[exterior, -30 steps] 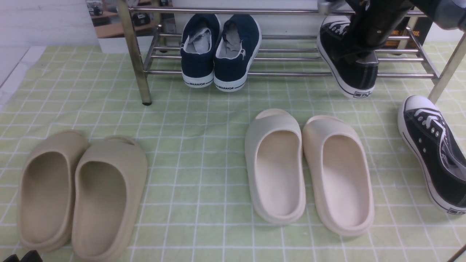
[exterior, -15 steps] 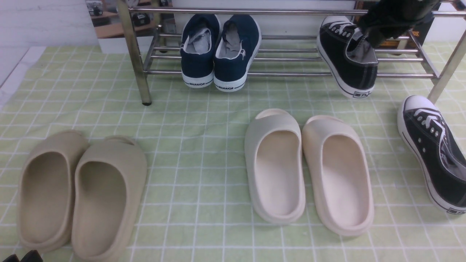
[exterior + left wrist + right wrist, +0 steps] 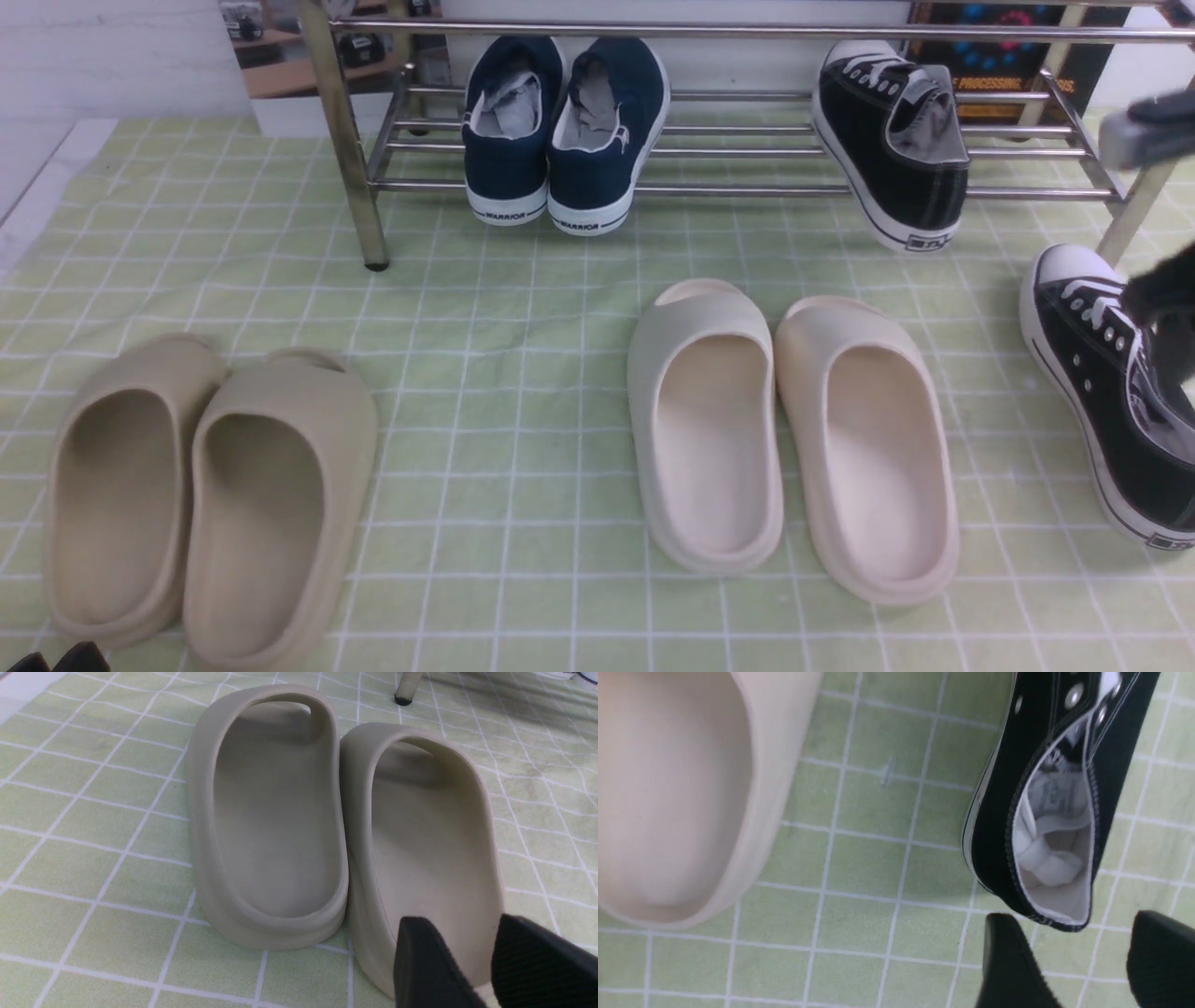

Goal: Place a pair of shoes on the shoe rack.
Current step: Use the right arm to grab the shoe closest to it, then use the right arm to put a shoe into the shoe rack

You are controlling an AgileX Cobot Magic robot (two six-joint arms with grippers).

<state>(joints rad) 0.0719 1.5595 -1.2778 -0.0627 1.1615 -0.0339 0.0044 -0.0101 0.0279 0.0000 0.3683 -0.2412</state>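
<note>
One black canvas sneaker (image 3: 898,140) with a white toe cap rests on the chrome shoe rack (image 3: 747,191) at its right end, heel hanging over the front bar. The second black sneaker (image 3: 1111,401) lies on the green checked cloth at the far right; it also shows in the right wrist view (image 3: 1045,812). My right gripper (image 3: 1167,313), blurred, hovers over this sneaker. In the right wrist view it (image 3: 1083,956) is open and empty just behind the heel. My left gripper (image 3: 472,961) is open and empty over a beige slide's heel.
Navy WARRIOR sneakers (image 3: 565,131) stand on the rack's left part. A cream pair of slides (image 3: 794,429) lies mid-cloth, left of the loose sneaker. A beige pair of slides (image 3: 205,495) lies front left. The rack's right leg (image 3: 1134,210) stands just behind the loose sneaker.
My right gripper let go of the sneaker on the rack, pulled back to the right and moved to above the second sneaker on the cloth. The left arm has not moved.
</note>
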